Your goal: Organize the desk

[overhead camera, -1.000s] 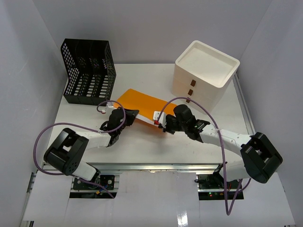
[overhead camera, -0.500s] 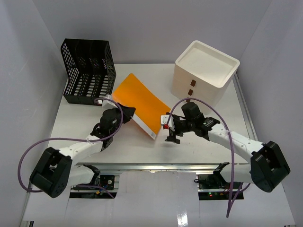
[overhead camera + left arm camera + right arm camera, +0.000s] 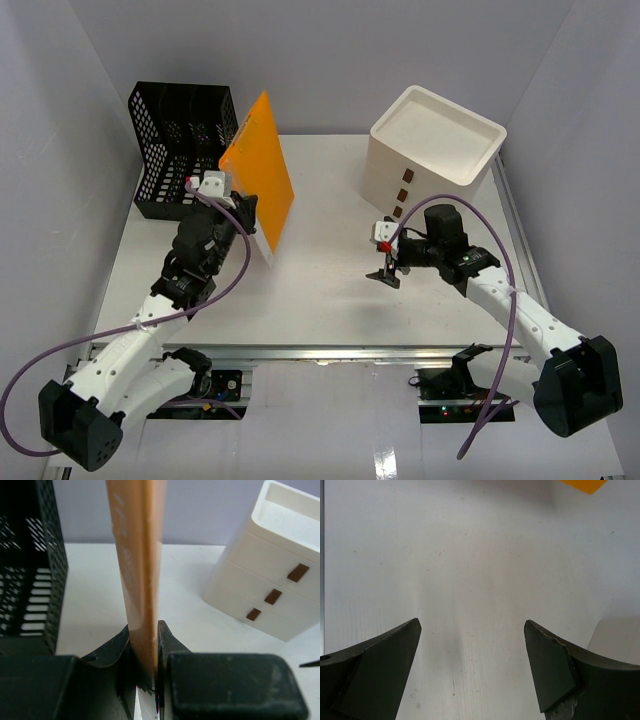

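An orange book point(image 3: 262, 170) stands on edge in the air just right of the black file rack point(image 3: 185, 150), lifted off the white desk point(image 3: 320, 300). My left gripper point(image 3: 241, 214) is shut on its lower edge; in the left wrist view the book point(image 3: 137, 555) rises straight up from between the left gripper's point(image 3: 145, 630) fingers. My right gripper point(image 3: 385, 272) hangs open over the bare middle of the desk, holding nothing. In the right wrist view the right gripper point(image 3: 472, 625) has only the tabletop between its fingers, and an orange corner of the book point(image 3: 582, 485) shows at the top.
A white three-drawer box point(image 3: 435, 150) stands at the back right, seen also in the left wrist view as the drawer box point(image 3: 270, 585). The black rack point(image 3: 30, 580) has upright slots, close to the left of the book. A metal rail point(image 3: 330, 352) runs along the desk's front edge.
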